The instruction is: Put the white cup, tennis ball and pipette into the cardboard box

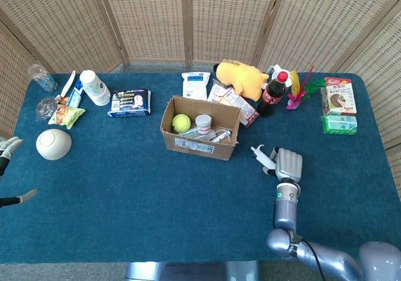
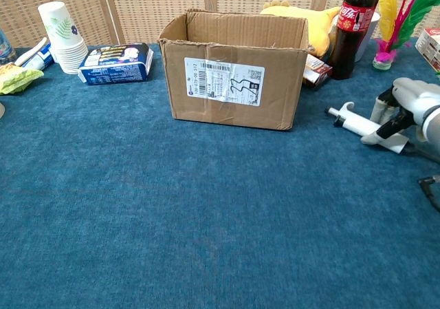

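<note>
An open brown cardboard box point(image 1: 200, 130) sits mid-table on the blue-covered table point(image 1: 156, 193), holding a yellow-green tennis ball point(image 1: 181, 122) at its left, a white cup with a grey rim point(image 1: 203, 124) at its centre and some small packets beside them. To the right of the box, the right robot hand point(image 1: 287, 165) rests low on the table with its fingers curled around the body of a white pipette point(image 2: 355, 122), whose plunger end points left toward the box. At the far left edge of the head view, only pale fingertips of the left robot hand point(image 1: 9, 147) show; it is spread wide open. A stack of white paper cups point(image 2: 62, 37) and a blue packet point(image 2: 117, 62) stand far left; a cola bottle point(image 2: 353, 23) and yellow plush toy point(image 1: 242, 77) crowd the far side behind the box. The near half of the table lies open blue cloth.
</note>
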`<state>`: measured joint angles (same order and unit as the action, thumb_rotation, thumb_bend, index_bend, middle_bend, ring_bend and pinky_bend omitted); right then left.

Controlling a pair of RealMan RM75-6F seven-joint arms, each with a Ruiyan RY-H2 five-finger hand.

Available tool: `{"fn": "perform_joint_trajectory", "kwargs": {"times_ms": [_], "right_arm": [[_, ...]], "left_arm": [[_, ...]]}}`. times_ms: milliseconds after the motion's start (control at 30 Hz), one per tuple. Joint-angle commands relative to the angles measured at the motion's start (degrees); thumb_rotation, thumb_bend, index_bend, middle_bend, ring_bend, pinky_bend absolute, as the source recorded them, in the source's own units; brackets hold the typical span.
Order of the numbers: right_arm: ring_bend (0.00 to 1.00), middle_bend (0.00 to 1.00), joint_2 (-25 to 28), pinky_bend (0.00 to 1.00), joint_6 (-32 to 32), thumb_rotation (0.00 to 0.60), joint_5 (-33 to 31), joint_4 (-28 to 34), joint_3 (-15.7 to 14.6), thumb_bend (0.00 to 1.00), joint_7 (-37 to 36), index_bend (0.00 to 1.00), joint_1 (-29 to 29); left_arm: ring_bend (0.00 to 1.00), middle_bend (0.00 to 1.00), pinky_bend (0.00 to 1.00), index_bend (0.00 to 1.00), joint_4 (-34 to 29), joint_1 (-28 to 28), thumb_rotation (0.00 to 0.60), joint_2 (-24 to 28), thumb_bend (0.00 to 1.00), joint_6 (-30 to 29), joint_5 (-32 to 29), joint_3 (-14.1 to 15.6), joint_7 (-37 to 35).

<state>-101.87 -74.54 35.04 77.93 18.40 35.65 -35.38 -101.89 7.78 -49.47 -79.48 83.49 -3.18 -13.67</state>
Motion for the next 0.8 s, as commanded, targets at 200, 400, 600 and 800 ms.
{"fn": "perform_joint_trajectory", "kwargs": {"times_ms": [200, 400, 600, 800], "right_arm": [[0.51, 0.5, 5.57, 0.78, -0.68, 0.6, 2.77, 5.78, -0.02, 0.42, -1.57, 0.52, 2.57], [0.51, 0.5, 14.41, 0.78, -1.21, 0.6, 4.07, 14.01, 1.91, 0.42, -5.55, 0.53, 6.15], [0.51, 0.5, 20.19, 0.78, -1.65, 0.6, 3.15, 17.53, 6.02, 0.41, -8.28, 0.53, 7.21], [0.51, 0.5, 25.3, 0.78, -2.4, 0.6, 1.45, 22.56, 10.52, 0.41, -8.97, 0.53, 6.8]], "left_arm": [[0.0, 0.0, 0.09, 0.0, -0.06, 0.04, 0.6, -0.02, 0.04, 0.1, 0.02, 0.03, 0.1], [0.0, 0.0, 0.09, 0.0, -0.31, 0.1, 0.6, 0.04, 0.04, 0.24, -0.05, 0.04, 0.26], [0.0, 0.0, 0.09, 0.0, -0.4, 0.17, 0.6, 0.02, 0.04, 0.47, -0.14, 0.1, 0.48], [0.0, 0.0, 0.09, 0.0, -0.43, 0.2, 0.6, 0.01, 0.04, 0.52, -0.38, 0.01, 0.54]]}}
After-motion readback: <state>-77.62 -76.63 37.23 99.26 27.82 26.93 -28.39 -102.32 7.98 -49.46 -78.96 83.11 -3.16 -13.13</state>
